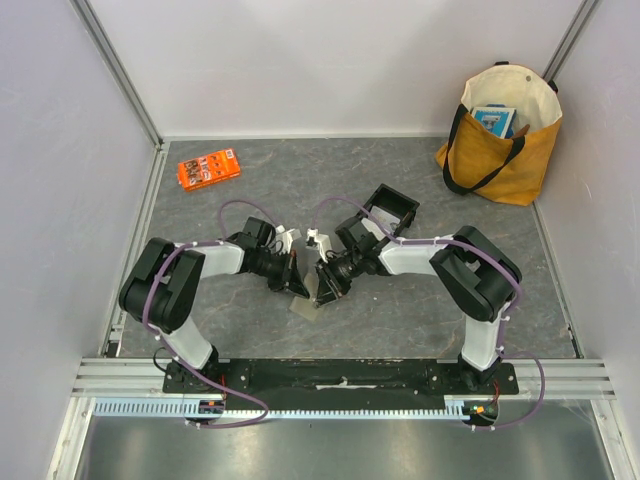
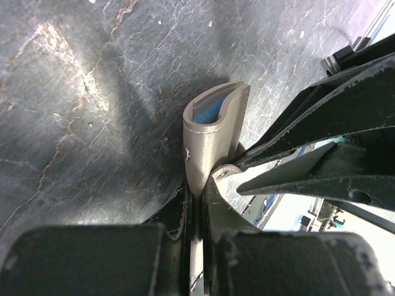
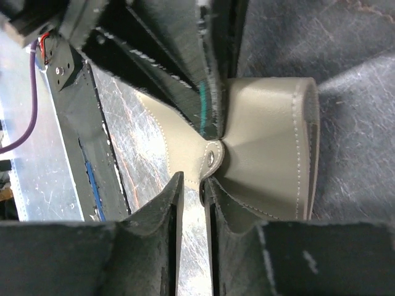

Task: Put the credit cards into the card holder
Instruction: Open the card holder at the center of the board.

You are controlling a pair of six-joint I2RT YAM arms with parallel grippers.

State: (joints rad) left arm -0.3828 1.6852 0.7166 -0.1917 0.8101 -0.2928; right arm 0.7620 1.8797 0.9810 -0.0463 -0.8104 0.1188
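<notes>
Left gripper (image 2: pixel 199 198) is clamped on the taupe card holder (image 2: pixel 213 126), mid tabletop (image 1: pixel 420 310). Right gripper (image 3: pixel 194 192) sits narrow at the holder's snap flap. Can't tell if it grips.

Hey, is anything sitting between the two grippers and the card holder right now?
Nothing visible does. The left gripper is shut on one edge of the card holder, and the right gripper is closing on its flap just beside the snap stud. The left fingers touch the holder directly.
</notes>
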